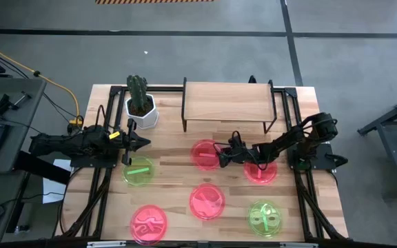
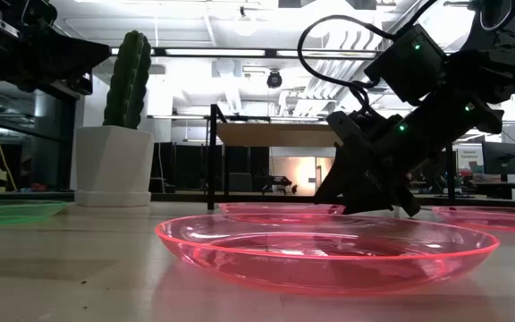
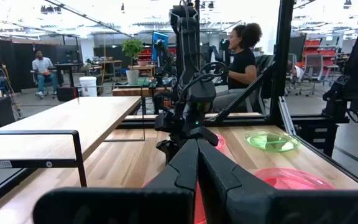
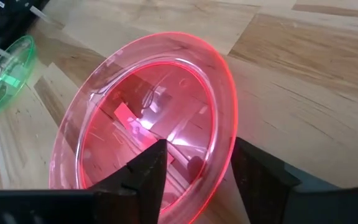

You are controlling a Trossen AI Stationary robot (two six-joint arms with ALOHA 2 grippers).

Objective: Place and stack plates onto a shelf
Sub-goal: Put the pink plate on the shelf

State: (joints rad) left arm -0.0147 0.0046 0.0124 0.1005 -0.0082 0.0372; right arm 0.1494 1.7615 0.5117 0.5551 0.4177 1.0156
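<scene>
Pink plate (image 4: 148,118) rim between parted right jaws, left jaws together, shelf (image 1: 227,102) bare

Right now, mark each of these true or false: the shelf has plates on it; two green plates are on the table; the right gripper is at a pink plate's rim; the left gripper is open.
1. The shelf has plates on it. False: its board is bare.
2. Two green plates, one left and one right, lie on the table. True.
3. The right gripper straddles the rim of a pink plate. True.
4. The left gripper is open. False: it is shut, near the cactus pot.
</scene>
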